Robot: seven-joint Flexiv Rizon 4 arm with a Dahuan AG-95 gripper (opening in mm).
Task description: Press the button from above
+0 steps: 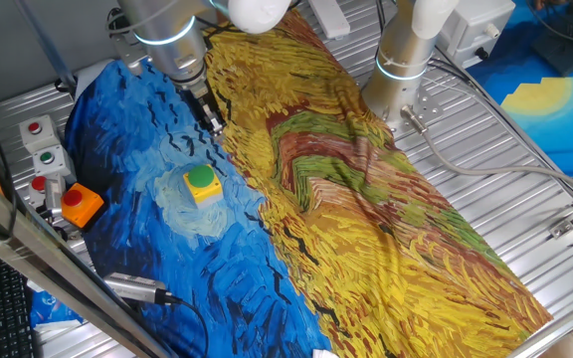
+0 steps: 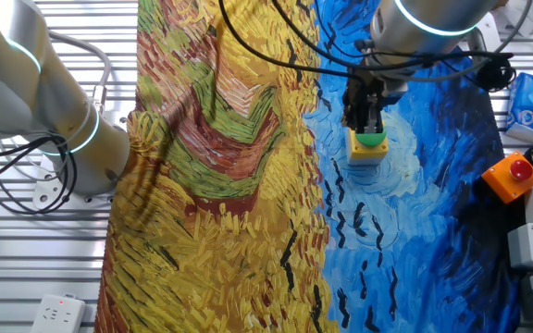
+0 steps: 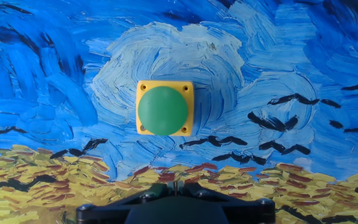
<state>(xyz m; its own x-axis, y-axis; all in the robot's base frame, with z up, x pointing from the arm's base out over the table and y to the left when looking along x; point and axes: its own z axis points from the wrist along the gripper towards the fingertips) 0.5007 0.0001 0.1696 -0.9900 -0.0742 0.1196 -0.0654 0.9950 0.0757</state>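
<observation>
Hovering: the claw [image 1: 213, 123] hangs above the painted cloth [image 1: 366, 199] on the desk, apart from the button.
Button: green cap on a yellow box [image 1: 202, 183], upright on the cloth's blue half, centred in the hand view, probably lined up for a downward press.
Claw state: clenched.

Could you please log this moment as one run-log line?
phase: approach | gripper: above cloth, not touching target | target: round green push-button on yellow box, unpressed | surface: painted blue-and-yellow cloth
</observation>
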